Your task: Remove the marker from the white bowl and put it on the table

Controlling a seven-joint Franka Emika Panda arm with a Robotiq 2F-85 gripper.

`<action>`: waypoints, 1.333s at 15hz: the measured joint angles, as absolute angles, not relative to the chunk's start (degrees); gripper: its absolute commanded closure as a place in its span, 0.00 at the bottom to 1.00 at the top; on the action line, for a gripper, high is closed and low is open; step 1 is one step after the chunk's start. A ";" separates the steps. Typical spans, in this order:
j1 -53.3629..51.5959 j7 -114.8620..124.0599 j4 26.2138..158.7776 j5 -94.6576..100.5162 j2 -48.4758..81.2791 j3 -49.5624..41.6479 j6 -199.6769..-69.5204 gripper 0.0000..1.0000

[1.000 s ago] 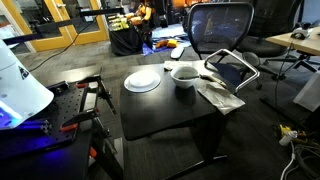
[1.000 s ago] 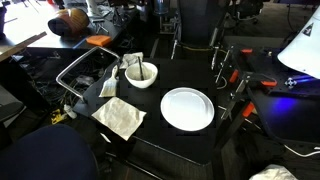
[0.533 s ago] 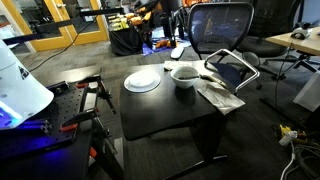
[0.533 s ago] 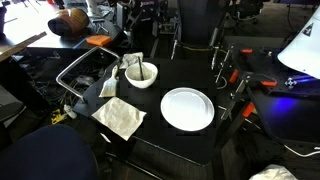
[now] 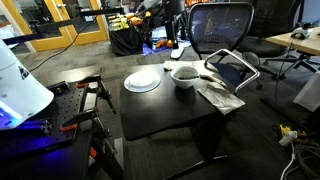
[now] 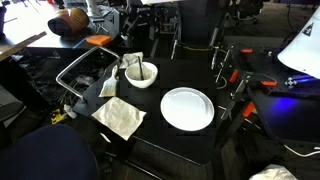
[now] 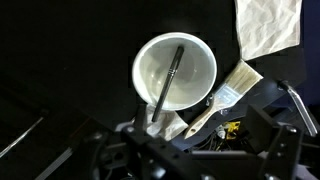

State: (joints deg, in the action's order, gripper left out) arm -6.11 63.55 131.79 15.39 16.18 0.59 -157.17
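In an exterior view the white bowl (image 5: 185,74) sits near the table's (image 5: 165,112) far edge, at 3 o'clock from the plate (image 5: 142,81). In an exterior view the marker (image 6: 140,69) leans on the bowl's wall, being too long to lie flat inside. In the wrist view it crosses the bowl from 12 to 7 o'clock, and its lower end seems to poke past the rim, which is probably your easiest grab. The gripper (image 7: 160,150) is a dark mass at 6 o'clock; it is spread.
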 measured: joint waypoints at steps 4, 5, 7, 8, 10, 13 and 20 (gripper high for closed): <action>-8.24 64.49 131.01 14.39 18.04 -2.82 -157.15 0.00; -8.32 64.49 130.54 13.64 18.93 -3.11 -157.14 0.00; -8.33 64.49 129.41 11.55 20.96 -3.29 -157.14 0.00; -8.38 64.49 128.74 10.52 22.08 -3.32 -157.14 0.00; -8.80 64.49 127.45 8.96 24.22 -3.68 -157.14 0.00; -9.70 64.49 125.38 7.44 27.18 -4.67 -157.14 0.00; -10.79 64.49 120.55 5.02 33.01 -5.83 -156.81 0.22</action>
State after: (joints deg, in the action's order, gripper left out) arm -10.79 64.49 120.55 5.02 33.01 -5.83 -156.81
